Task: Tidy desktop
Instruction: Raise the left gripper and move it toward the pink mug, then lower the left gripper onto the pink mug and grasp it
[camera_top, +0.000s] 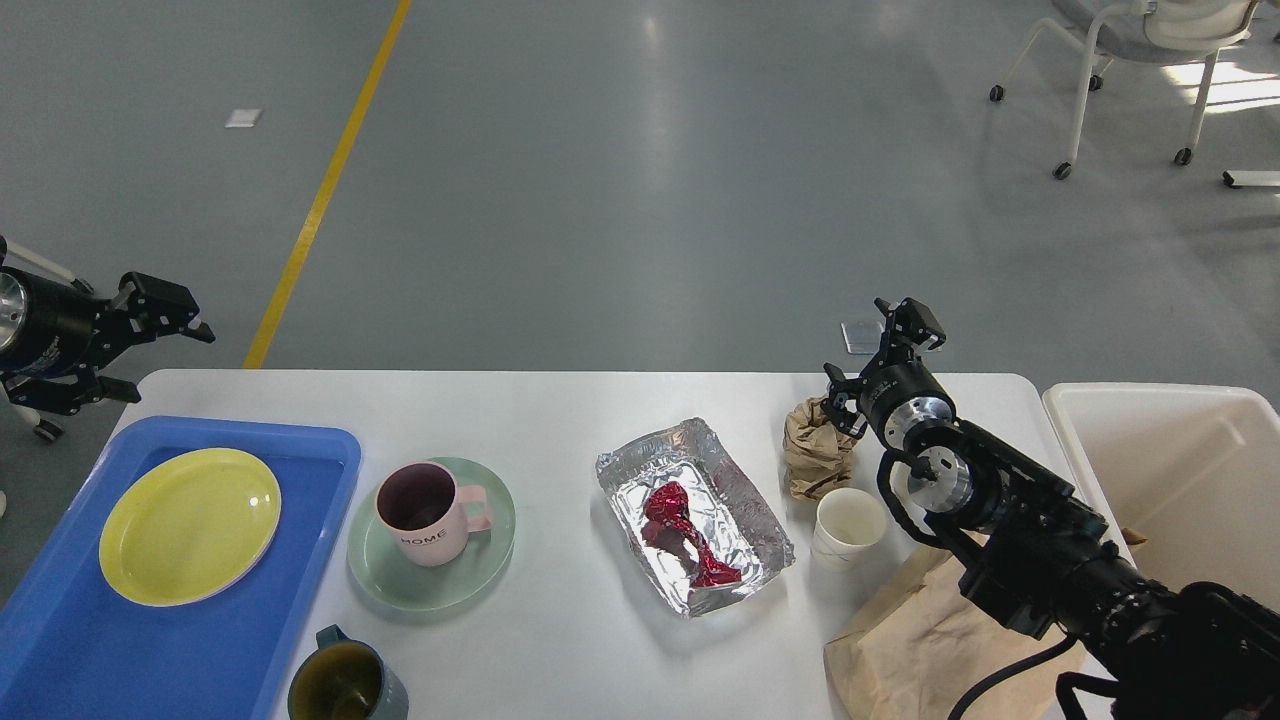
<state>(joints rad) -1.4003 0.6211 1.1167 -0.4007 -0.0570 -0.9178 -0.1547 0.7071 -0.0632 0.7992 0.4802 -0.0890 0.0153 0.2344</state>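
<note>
The white desktop (560, 420) carries a pink mug (425, 510) on a green plate (440, 592), a grey-green mug (345, 685) at the front edge, a foil tray (750, 505) with a crumpled red wrapper (685, 535), a white paper cup (848, 525), a crumpled brown paper ball (815, 450) and a flat brown paper bag (910, 650). My right gripper (880, 352) is open and empty, just behind and above the paper ball. My left gripper (170, 362) is open and empty, off the table's far left corner.
A blue tray (60, 650) with a yellow plate (190, 525) lies at the front left. A cream-white bin (1180, 400) stands beside the table's right edge. A wheeled chair (1130, 60) stands on the grey floor at the far right.
</note>
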